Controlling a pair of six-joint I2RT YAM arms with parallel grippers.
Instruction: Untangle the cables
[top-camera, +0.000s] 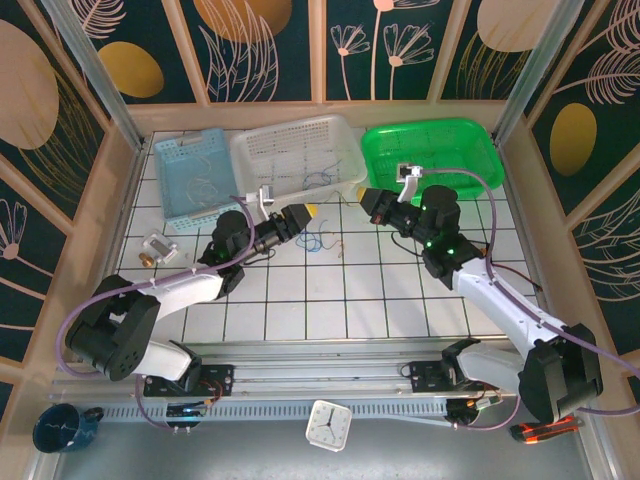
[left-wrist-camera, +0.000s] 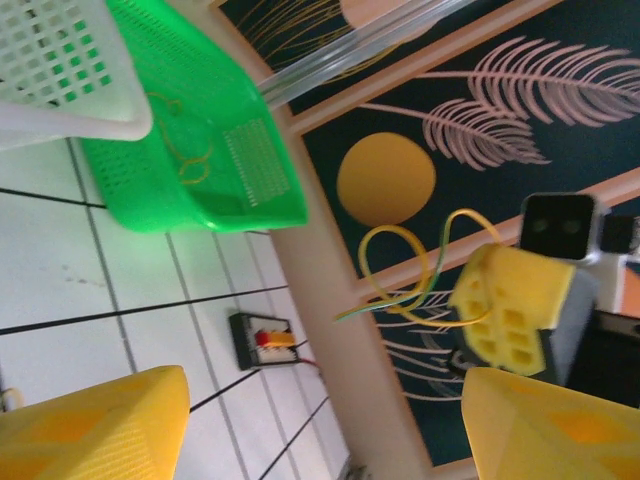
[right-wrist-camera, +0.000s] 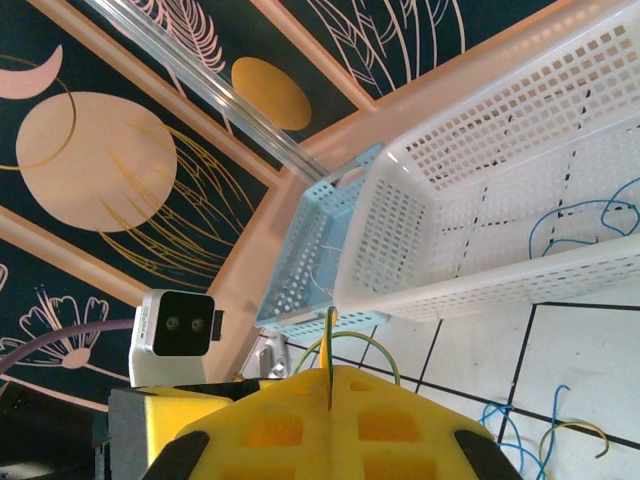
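We see three baskets: white basket (top-camera: 290, 155) with one blue cable (right-wrist-camera: 585, 207); green basket (top-camera: 430, 150) to its right, one yellow cable (left-wrist-camera: 190, 165); blue basket (top-camera: 180, 150) to its left. Just before it lie loose cables (top-camera: 318, 241). Our left gripper (top-camera: 303, 216) gapes empty; our right gripper (right-wrist-camera: 330, 385) pinches a yellow wire (right-wrist-camera: 330, 335).

A blue basket (top-camera: 185, 150), white basket (top-camera: 290, 140) and green basket (top-camera: 450, 160) line the far edge of the tiled surface (top-camera: 330, 300); a white clock (top-camera: 327, 424) and blue mug (top-camera: 62, 428) sit past its near edge

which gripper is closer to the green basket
right. the right gripper sits just off the green basket, at its near left corner; the left gripper is further left, in front of the white basket
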